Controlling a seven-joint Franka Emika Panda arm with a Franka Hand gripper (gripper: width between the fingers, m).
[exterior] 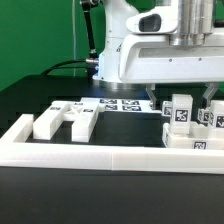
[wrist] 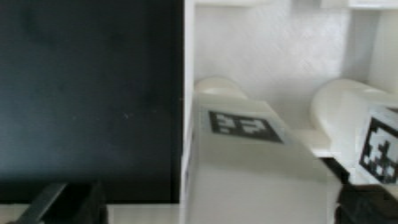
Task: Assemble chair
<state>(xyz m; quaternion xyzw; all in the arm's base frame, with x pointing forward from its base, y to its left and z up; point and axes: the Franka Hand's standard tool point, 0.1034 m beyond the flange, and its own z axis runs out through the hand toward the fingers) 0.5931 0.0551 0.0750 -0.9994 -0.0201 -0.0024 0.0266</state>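
Fingers spread wide: one dark tip is out over the bare black table, its partner sits past a white tagged part, and nothing is pinched between them. So the gripper is open and empty, poised low over the right cluster on the exterior view's right. From the wrist, that tagged part runs between the tips with a second rounded piece just beside it, also wearing a tag. Whether the two are joined or only neighbours, I cannot tell. Moving outward, the cluster shows several upright tagged blocks packed close together, resting against the low wall at the front. Behind it lies the marker board, flat on the table. Over on the exterior view's left, the left parts, tagged white bars, lie flat beside the wall, well apart from the gripper. The arm looms above it all. Nothing here looks like a chair yet: no seat up on legs, no back standing. This reads as early going, with a pick from the cluster the likely step in hand and nearly all the joining left to do.
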